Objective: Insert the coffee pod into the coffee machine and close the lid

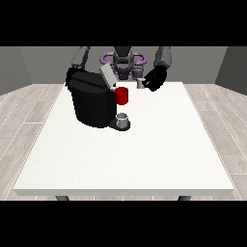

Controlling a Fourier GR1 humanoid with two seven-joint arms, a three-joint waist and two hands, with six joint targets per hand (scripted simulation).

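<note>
A big white table (144,159) holds 1 black coffee machine (91,103) with its lid up, and a small grey cup (123,119) sits at its front.

Coffee machine (91,102) on table (144,159), cup (123,119) beneath

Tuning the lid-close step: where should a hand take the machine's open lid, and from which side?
Take the lid at its raised free edge, coming from above and behind it. It stands tilted up over the machine, free end highest, so pushing there should swing it down. The hand at the view's right is curled on the pod; the other hand seems hidden behind the machine.
</note>
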